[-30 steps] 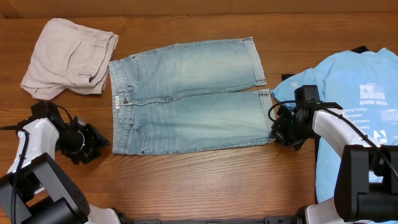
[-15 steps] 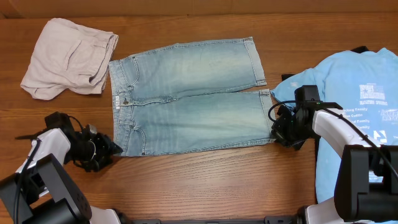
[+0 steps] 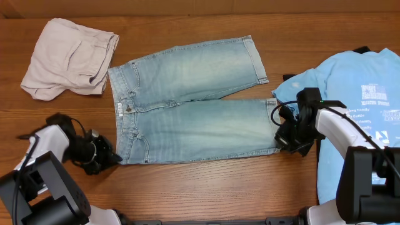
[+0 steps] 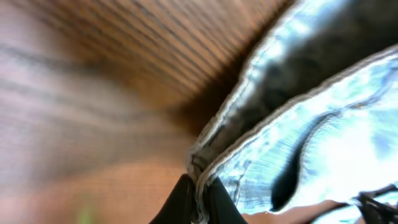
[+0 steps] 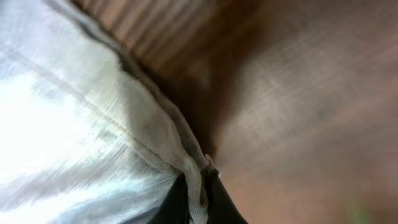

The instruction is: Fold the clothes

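Denim, light-wash blue: the jeans (image 3: 187, 103) lie flat and spread out on the wooden table (image 3: 200, 187), with the waistband toward my left arm and the leg hems toward my right arm, the two legs parting slightly toward the hems. My left gripper (image 3: 112, 157) sits at the near corner of the waistband. In the left wrist view its dark fingertips (image 4: 177, 202) stand close together with the doubled denim edge pinched between them, so the jaws are narrow and holding the jeans. My right gripper (image 3: 282, 140) sits at the hem corner of the near leg. In the right wrist view its fingertips (image 5: 174, 202) also stand close together, with the hem seam clamped between them. Both wrist views are blurred, so finer detail of either grip cannot be told. The beige trousers (image 3: 69, 57) lie folded at the far left of the table, near the waistband but apart from it. The sky-blue T-shirt (image 3: 356, 125), white print facing up, lies at the right side, partly under my right arm and just beside the hems
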Motion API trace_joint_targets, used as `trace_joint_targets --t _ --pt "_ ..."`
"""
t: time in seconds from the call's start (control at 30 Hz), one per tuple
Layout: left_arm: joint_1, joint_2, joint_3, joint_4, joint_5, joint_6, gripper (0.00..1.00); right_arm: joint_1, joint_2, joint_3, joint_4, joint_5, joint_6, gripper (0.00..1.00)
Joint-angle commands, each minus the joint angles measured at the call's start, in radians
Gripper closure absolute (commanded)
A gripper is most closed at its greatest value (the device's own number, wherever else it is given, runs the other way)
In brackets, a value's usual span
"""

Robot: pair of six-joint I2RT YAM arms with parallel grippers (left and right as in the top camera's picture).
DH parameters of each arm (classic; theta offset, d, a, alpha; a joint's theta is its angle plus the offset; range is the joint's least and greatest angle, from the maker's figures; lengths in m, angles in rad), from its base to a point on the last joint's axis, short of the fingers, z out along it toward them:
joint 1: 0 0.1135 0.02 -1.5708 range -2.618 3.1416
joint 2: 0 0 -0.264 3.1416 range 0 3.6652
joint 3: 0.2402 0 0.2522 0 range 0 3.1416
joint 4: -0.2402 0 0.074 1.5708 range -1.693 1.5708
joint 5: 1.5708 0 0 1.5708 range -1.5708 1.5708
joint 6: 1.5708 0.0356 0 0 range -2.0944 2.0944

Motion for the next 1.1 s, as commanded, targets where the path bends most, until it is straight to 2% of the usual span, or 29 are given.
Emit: trace_joint_targets --t 0.0,0.23,0.4,0.5,0.63,0.77,1.07 --pt "0.014 -0.028 0.150 -0.109 -0.020 0.058 0.96 -0.009 -0.114 0.092 -0.070 0.044 -0.045 0.96" --pt "0.014 -0.167 0.288 -0.313 -0.036 0.080 0.96 -0.009 -0.274 0.305 -0.351 0.143 -0.045 0.96" --pt "0.014 -0.283 0.306 -0.383 -0.114 0.063 0.96 -0.009 -0.303 0.455 -0.412 0.152 -0.048 0.96" --pt "0.014 -0.334 0.306 -0.394 -0.131 0.040 0.96 -0.009 -0.303 0.492 -0.350 0.153 -0.048 0.96" --pt "0.013 -0.364 0.306 -0.386 -0.229 -0.012 0.96 -0.009 -0.298 0.494 -0.174 0.148 -0.048 0.96" --pt "0.011 -0.362 0.289 -0.370 -0.245 -0.023 0.96 -0.007 -0.275 0.494 -0.039 0.144 -0.047 0.96" --pt "0.013 -0.361 0.080 -0.151 -0.260 -0.101 0.96 -0.007 -0.138 0.494 0.123 0.120 -0.048 0.96"
